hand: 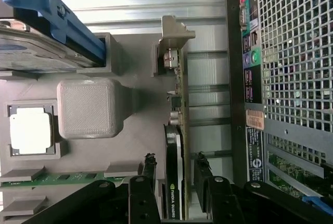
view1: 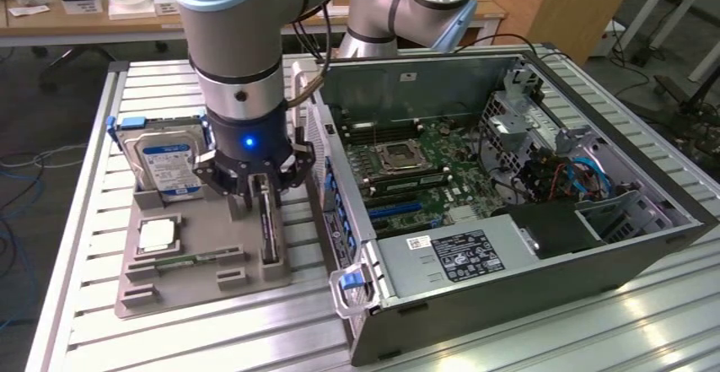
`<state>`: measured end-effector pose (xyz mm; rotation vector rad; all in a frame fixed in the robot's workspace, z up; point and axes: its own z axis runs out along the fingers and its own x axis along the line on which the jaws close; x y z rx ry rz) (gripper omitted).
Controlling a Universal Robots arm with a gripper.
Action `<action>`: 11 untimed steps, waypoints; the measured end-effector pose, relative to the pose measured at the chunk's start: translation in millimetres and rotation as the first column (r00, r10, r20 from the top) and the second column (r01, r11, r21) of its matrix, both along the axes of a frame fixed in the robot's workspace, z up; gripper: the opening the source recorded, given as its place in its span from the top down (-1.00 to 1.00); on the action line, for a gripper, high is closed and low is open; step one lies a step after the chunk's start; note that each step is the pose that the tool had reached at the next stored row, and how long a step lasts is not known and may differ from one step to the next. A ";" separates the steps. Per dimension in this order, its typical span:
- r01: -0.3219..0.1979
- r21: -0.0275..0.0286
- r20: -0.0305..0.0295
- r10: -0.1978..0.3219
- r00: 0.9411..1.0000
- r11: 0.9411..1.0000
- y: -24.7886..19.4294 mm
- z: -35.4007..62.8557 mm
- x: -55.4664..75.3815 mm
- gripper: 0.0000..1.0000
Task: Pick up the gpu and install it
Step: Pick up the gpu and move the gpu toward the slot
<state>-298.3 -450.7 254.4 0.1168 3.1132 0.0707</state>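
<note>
— Starting with the gripper (hand: 175, 156), closest to the lens: hanging wide, straddling the gpu (hand: 173, 177), touching neither face, holding nothing.

— Agreeing. Seeing a gap on both sides of the card. Sitting where, exactly?

— Standing on edge in a slot of the grey tray (hand: 132, 146), on the side nearest the computer case (hand: 291, 78), with the hard drive (hand: 41, 52) propped at the tray's other side. Lying well apart from the motherboard (view1: 427, 161) inside the case.

— Looking like what?

— Showing a thin green board, a black cooler with a small printed label on one face, and a silver bracket (hand: 176, 28) capping the far end.

— Guessing at the handling?

— Judging it light and stiff, yet fragile: probably not tolerating a squeeze on bare components or any twisting. Reckoning the smooth plastic and metal a little slippery.

— Taking hold where, then?

— Probably pinching flat across the two faces at the cooler, near the middle, keeping the card balanced and sparing the bracket. Appearing lined up roughly there.
</note>
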 end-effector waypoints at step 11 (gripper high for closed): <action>0.000 0.000 0.000 0.000 1.000 1.000 0.0 -8.2 0.5 0.14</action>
